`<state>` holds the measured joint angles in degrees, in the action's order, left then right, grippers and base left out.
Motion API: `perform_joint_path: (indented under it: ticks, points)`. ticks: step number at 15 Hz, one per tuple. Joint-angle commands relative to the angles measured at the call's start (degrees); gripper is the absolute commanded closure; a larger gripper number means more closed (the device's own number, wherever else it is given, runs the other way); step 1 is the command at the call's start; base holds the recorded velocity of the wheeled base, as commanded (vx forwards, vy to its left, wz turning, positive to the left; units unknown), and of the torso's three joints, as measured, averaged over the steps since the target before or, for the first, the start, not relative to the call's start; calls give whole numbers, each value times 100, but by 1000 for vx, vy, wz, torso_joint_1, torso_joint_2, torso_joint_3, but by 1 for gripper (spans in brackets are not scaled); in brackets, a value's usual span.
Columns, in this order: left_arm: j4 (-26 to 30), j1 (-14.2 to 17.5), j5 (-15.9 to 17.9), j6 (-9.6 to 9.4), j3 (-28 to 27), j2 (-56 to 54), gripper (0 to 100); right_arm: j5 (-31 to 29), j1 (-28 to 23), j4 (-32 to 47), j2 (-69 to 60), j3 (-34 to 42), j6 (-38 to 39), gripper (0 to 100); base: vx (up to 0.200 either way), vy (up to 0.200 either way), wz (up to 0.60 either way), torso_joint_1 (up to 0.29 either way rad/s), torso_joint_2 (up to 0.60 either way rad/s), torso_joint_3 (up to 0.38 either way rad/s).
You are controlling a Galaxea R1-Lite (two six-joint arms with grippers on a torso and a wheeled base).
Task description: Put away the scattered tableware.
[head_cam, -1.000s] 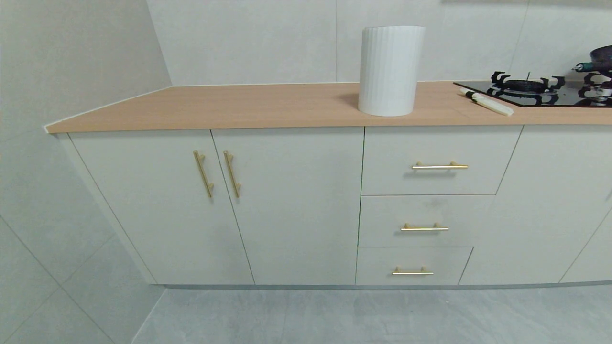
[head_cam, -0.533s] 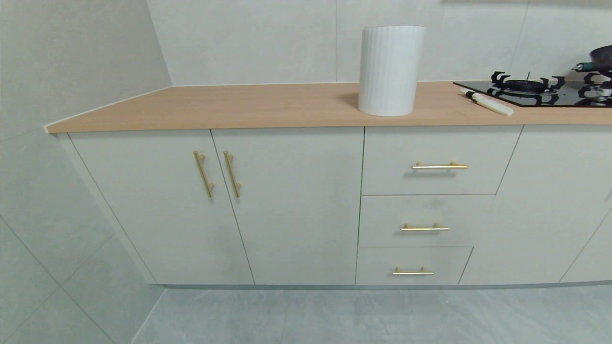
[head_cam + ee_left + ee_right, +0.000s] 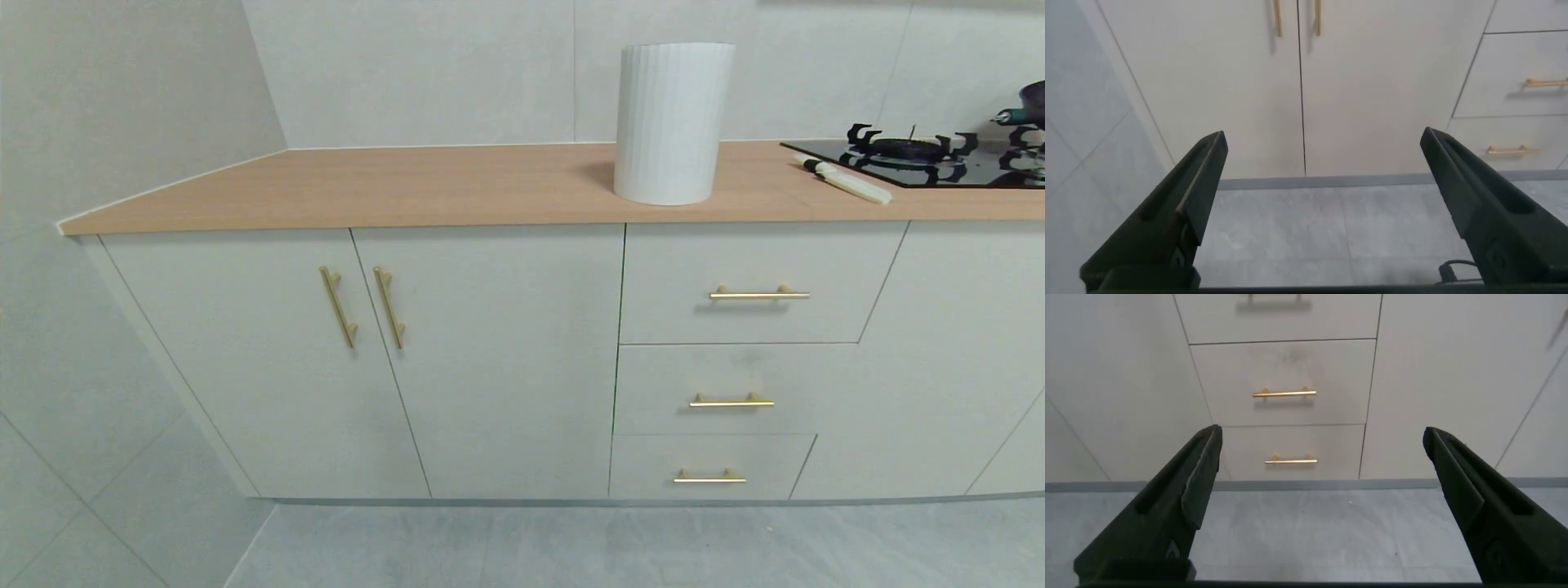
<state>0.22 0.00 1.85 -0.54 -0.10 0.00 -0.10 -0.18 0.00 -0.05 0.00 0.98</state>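
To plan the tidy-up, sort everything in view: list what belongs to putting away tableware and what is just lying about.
Job: utensil on the counter; tall white holder, probably; drawers, possibly.
Just there: stove; pot; cupboard doors.

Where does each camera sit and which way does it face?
Head view: on the head, angled down at counter, canister, stove.
Left wrist view: on that wrist, faces cupboard doors and floor past the open left end effector.
Right wrist view: on that wrist, faces drawers past the open right end effector.
Shared: both wrist views show the lower drawers.
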Motion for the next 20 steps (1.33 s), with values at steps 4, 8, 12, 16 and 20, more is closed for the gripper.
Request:
perform_joint_path:
  ticks: [4, 8, 12, 16, 20]
  points:
    - [4, 0, -10, 1, 1, 9, 0, 10, 1, 9, 14, 0, -1, 0, 200, 0, 0, 5, 4, 0]
    - [4, 0, -1, 1, 1, 9, 0, 19, 1, 9, 14, 0, -1, 0, 200, 0, 0, 2, 4, -1]
    - [4, 0, -1, 1, 1, 9, 0, 19, 1, 9, 14, 0, -1, 0, 200, 0, 0, 5, 5, 4]
    - [4, 0, -10, 1, 1, 9, 0, 19, 1, 9, 14, 0, -1, 0, 200, 0, 0, 4, 2, 1]
    - [4, 0, -1, 1, 1, 9, 0, 19, 1, 9, 14, 0, -1, 0, 0, 0, 0, 0, 0, 0]
